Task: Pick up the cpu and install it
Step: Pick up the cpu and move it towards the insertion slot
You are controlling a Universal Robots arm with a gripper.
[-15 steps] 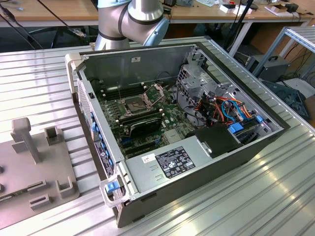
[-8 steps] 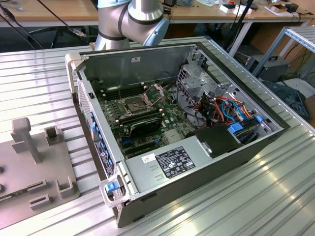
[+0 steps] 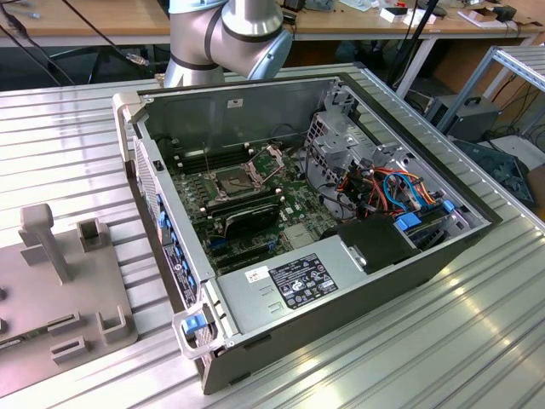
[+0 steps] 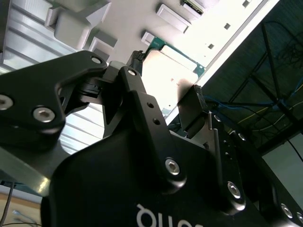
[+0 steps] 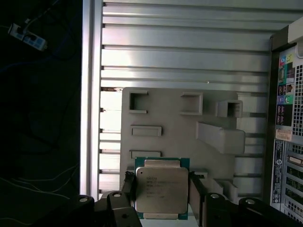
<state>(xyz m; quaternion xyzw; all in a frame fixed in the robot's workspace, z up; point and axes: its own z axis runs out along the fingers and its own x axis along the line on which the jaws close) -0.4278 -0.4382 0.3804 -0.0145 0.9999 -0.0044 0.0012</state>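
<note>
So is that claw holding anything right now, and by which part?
Yes, it seems so: the gripper pinches the chip by two opposite side edges.

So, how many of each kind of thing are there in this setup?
Robot arm: 1
Open computer case: 1
Grey fixture plate: 1
cpu: 1
Total: 4

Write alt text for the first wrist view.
The gripper straddles the cpu, silver lid facing the camera, over a grey holder plate with empty slots. The plate lies on a ribbed metal table beside a computer case's port panel.
</note>
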